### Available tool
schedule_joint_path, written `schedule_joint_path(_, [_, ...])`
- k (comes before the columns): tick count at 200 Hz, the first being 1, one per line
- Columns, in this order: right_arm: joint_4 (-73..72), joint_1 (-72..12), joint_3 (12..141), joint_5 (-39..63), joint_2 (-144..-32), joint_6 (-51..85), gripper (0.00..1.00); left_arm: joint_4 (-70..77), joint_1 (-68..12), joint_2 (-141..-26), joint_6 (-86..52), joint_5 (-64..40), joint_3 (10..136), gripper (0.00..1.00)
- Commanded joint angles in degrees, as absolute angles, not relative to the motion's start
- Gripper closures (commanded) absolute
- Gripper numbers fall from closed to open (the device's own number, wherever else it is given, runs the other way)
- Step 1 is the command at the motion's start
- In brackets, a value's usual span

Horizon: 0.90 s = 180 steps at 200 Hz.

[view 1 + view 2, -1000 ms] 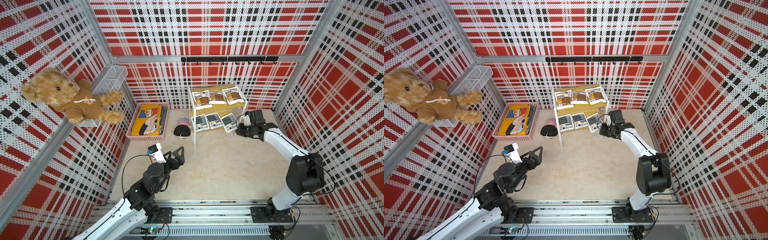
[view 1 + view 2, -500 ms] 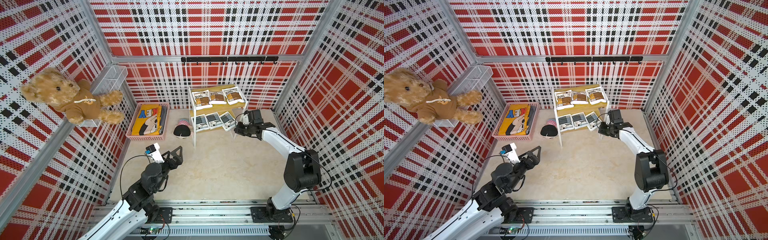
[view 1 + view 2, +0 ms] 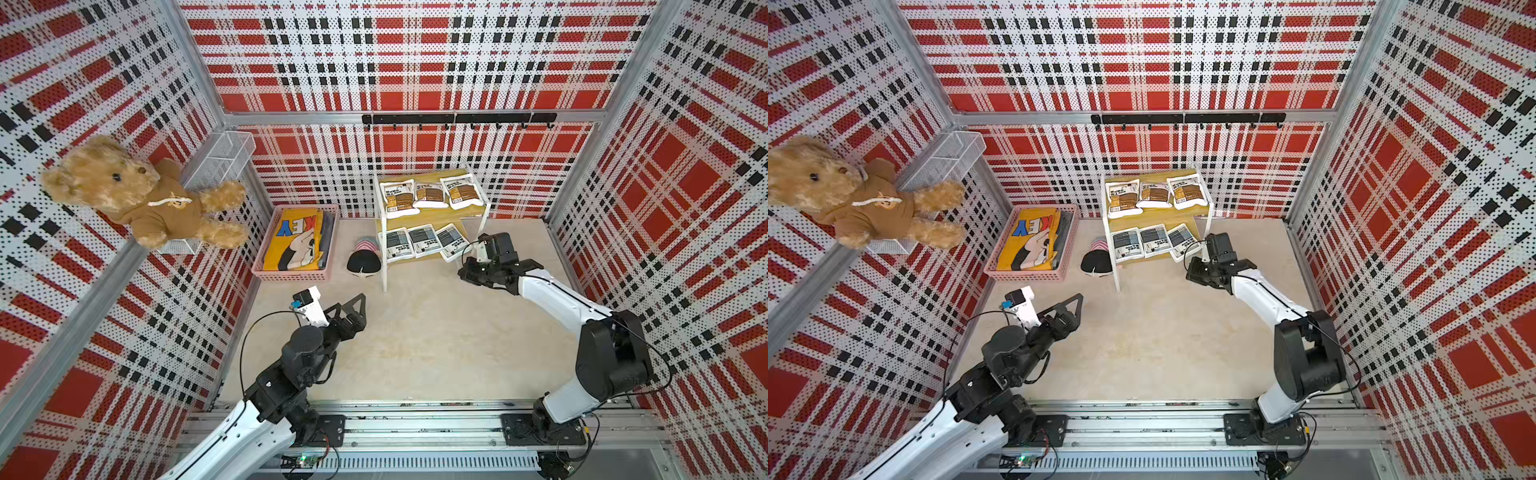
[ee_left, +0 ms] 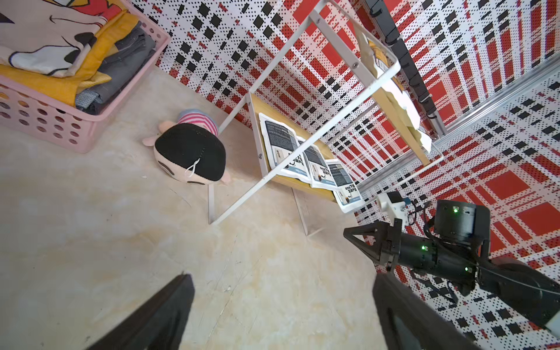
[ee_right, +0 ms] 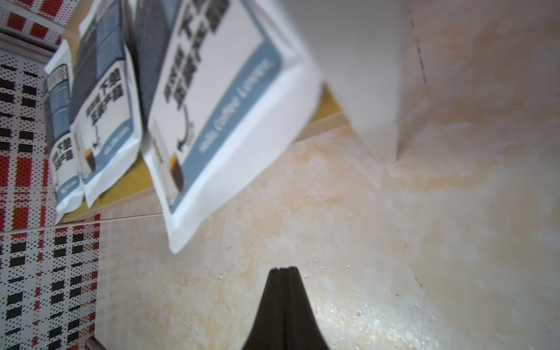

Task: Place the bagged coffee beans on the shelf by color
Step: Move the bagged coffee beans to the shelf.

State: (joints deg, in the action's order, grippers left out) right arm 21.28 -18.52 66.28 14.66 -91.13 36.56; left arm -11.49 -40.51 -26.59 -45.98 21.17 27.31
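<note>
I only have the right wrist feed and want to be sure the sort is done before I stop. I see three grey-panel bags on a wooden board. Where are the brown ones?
Observer: All three brown-panel bags lie in a row on the upper board of the shelf, one tier above the grey-panel bags.
Operator: Is any bag left on the ground?
Observer: In both top views no bag lies on the floor. Only a small doll lies there, beside the shelf's front leg.
Operator: What about the other arm?
Observer: The left gripper is open and empty, over bare floor, apart from the shelf.
</note>
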Motion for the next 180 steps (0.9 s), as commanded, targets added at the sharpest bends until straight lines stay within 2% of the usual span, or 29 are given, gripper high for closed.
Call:
schedule_joint_path(1, [14.12,-19.00,63.37,11.28,-86.52,38.85,1.00,-12.22,-39.99,-25.54,-44.67,20.82,27.47,0.01])
schedule_joint_path(21, [11.38,-18.98,59.02,6.06,-80.84,39.81,1.00,-12.30,-39.68,-25.09,-43.96,20.75,27.53,0.01])
schedule_joint_path(39, [9.97,-18.99,56.53,5.74,-78.08,38.78,1.00,-12.30,-39.42,-24.96,-43.38,20.66,27.73,0.01])
schedule_joint_path(71, [13.73,-19.45,58.50,8.61,-80.95,36.37,1.00,-12.47,-39.16,-24.58,-42.72,20.24,27.79,0.01])
schedule_joint_path(180, [15.61,-23.82,62.84,4.75,-87.56,35.11,1.00,-13.97,-39.02,-19.47,-41.14,20.48,27.19,0.01])
